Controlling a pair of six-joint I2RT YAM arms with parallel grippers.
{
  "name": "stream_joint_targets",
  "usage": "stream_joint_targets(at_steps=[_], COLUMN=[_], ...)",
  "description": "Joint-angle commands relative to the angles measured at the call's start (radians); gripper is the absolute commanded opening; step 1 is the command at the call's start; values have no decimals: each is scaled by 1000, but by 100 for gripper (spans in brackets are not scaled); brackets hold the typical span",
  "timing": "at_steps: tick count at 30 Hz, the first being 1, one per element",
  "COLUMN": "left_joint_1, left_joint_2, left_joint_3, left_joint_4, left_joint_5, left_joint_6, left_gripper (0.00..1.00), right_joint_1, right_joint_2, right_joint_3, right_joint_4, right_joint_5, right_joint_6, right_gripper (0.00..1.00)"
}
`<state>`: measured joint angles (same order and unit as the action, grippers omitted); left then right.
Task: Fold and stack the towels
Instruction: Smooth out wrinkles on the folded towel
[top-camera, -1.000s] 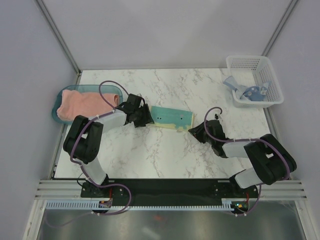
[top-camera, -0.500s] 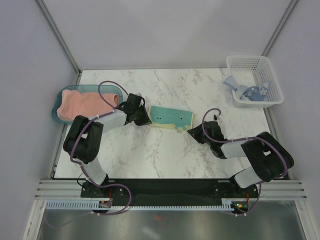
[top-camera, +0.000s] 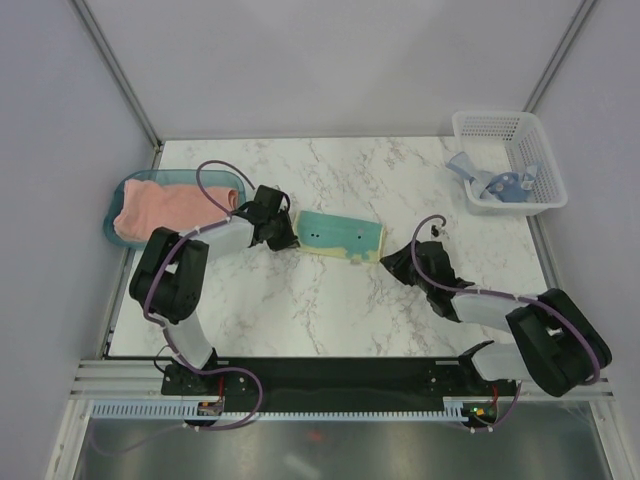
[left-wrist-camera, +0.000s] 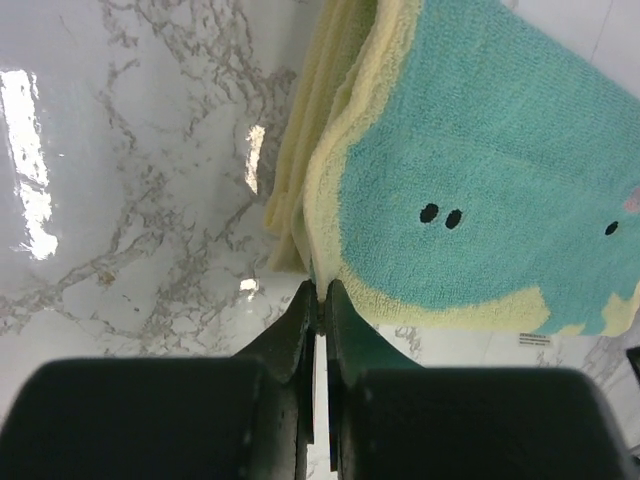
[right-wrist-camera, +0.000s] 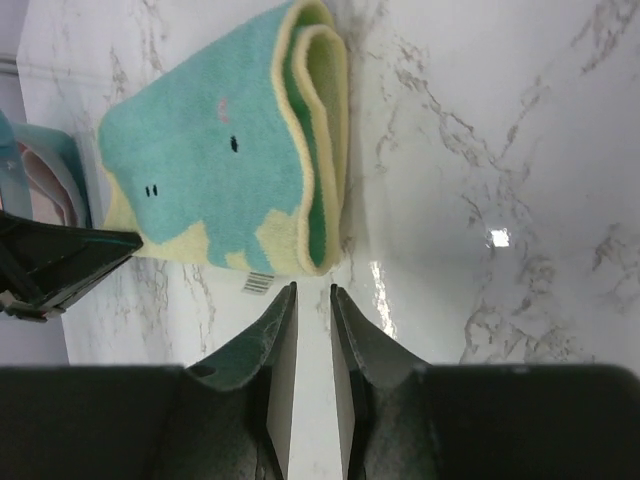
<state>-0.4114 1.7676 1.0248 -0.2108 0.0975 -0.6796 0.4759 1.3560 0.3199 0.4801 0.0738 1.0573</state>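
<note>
Closing up since a second ago, left pincer (left-wrist-camera: 318, 290) is pressing together at towel (left-wrist-camera: 480, 180) edge; I'm holding right pincer (right-wrist-camera: 312, 293) slightly spread

Yellow towel (left-wrist-camera: 470, 200) cut off at right

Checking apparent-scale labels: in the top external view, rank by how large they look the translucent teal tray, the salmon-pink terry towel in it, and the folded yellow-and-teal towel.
1. translucent teal tray
2. salmon-pink terry towel, lying inside the tray
3. folded yellow-and-teal towel, clearly the smallest
</note>
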Motion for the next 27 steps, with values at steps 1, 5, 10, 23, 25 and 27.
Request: stream_joint_targets(at_steps=[1, 5, 10, 23, 25, 27], left_joint_1=[14, 19, 22, 46, 48, 48], left_joint_2=[21, 32, 38, 18, 4, -10], left_joint_3=[34, 44, 57, 86, 139, 190], left_joint_4=[-12, -13, -18, -67, -120, -145], left_joint_5=[-21, -7, -4, 25, 34, 30], left_joint_6=[35, 41, 51, 66, 89, 101], left_gripper=[7, 11, 11, 38, 45, 48], right_joint_1=[4, -9, -14, -26, -31, -48], right_joint_2=[-92, -32, 204, 303, 218, 151], right_joint_3=[88, 189, 290, 148, 171, 183], right_joint_4=[-119, -108, 34, 228, 168, 106], right_joint_5=[17, -29, -249, -339, -345, -344], right_joint_6=[-129, -201, -186, -160, -190, -194], right_gripper=[27, 24, 22, 24, 25, 26])
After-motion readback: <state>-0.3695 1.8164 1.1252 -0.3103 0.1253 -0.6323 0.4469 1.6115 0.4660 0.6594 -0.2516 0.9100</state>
